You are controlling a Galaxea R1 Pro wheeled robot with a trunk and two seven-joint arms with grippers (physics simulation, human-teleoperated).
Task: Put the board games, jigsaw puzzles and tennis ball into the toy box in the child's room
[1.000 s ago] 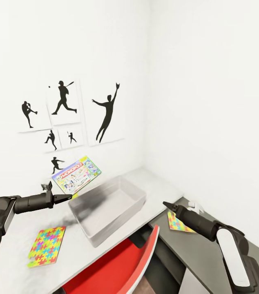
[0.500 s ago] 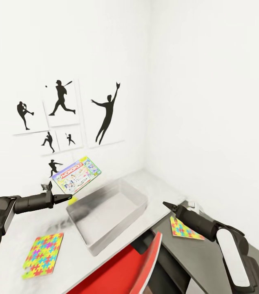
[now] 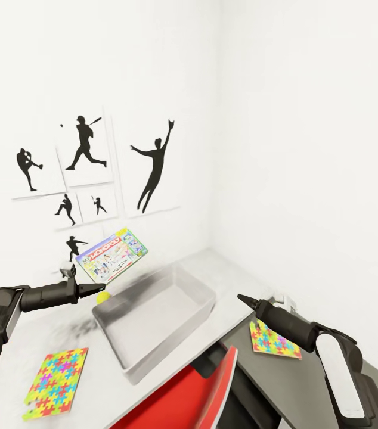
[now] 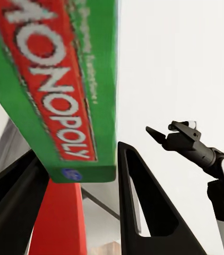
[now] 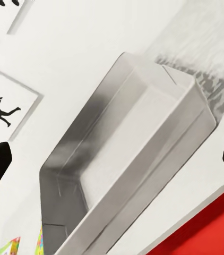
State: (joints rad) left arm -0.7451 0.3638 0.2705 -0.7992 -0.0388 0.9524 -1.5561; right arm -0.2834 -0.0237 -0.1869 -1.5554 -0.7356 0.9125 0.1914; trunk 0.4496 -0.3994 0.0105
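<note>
My left gripper [image 3: 98,289] is clamped on the Monopoly board game [image 3: 112,254], held tilted in the air at about 10 o'clock from the toy box [image 3: 156,313]. The left wrist view shows the game's edge between my fingers [image 4: 144,212].

Over the last second the whole view has slid: the wall silhouettes [image 3: 87,167] sit further toward 9 o'clock and the toy box has turned slightly in frame. I read that as my base or head moving, not the things (the game keeps its place relative to my gripper).

A tennis ball [image 3: 102,297] peeks out just beside the box's far corner. One jigsaw puzzle [image 3: 56,374] lies on the tabletop [image 3: 93,381] at 8 o'clock from the box, another puzzle [image 3: 274,339] at 3 o'clock under my right arm.

The right gripper [image 3: 242,300] hangs empty; its fingers are wide apart. The box looks empty. I judge the approach is nearly lined up; the drop is not yet made.
</note>
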